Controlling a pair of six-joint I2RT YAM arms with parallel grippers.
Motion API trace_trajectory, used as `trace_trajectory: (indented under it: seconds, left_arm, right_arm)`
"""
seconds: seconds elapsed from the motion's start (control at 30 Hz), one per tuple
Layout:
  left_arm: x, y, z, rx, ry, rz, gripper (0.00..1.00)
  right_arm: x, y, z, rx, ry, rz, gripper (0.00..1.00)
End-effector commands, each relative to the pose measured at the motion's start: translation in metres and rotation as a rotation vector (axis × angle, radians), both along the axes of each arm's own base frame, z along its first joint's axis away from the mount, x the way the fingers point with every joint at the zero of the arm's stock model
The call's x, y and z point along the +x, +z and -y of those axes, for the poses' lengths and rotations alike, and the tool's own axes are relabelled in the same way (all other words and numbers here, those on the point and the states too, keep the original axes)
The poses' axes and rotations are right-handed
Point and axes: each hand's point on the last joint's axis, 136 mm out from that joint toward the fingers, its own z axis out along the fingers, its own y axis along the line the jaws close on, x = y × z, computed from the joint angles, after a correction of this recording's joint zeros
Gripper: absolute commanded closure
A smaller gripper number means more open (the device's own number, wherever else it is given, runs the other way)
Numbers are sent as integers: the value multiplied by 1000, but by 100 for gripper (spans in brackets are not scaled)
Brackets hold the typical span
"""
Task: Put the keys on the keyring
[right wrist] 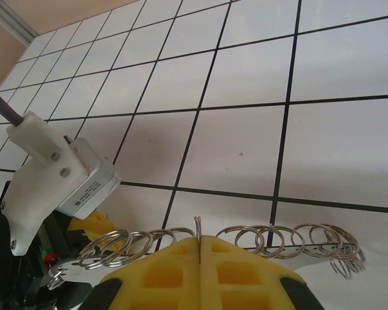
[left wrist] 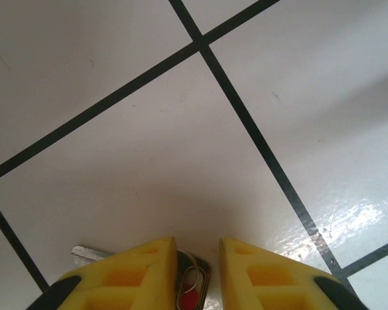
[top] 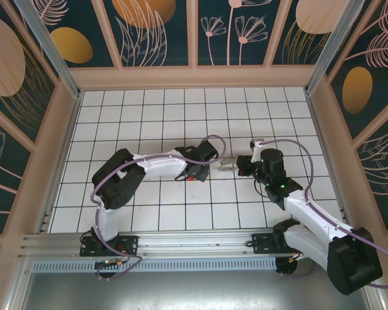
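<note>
A key with a red head [left wrist: 190,298] lies on the white tile between the yellow fingers of my left gripper [left wrist: 198,242]. Those fingers stand a little apart; the key rests against the left one and clear of the right one. A thin silvery key [left wrist: 84,252] pokes out from under the left finger. From above, my left gripper [top: 195,173] is down at the floor over the red key [top: 191,178]. Just to its right, my right gripper [top: 235,165] is shut on the keyring [right wrist: 199,226], whose silvery wire loops fan out to both sides. The keyring [top: 225,164] points at my left gripper.
The left arm's white wrist housing [right wrist: 52,174] sits close in front of the right gripper [right wrist: 200,239]. Tan walls [top: 64,142] edge the tiled floor [top: 181,110] on three sides. Black grout lines cross the tiles.
</note>
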Motion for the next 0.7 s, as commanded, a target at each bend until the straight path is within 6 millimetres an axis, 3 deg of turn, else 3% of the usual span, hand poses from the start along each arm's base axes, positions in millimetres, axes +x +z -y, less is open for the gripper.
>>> trace_trajectory:
  seconds: [0.0,0.43,0.67]
  left_arm:
    - [-11,-21,-18,87,18,-49,78]
    - [-19,-11,-17,42,3,-67,97]
    - [-21,17,-2,-51,-51,-56,100]
  right_arm:
    - [6,12,2,-5,-9,42,100]
    - [7,14,2,-5,-11,46,100]
    - [6,13,3,-6,-11,43,100]
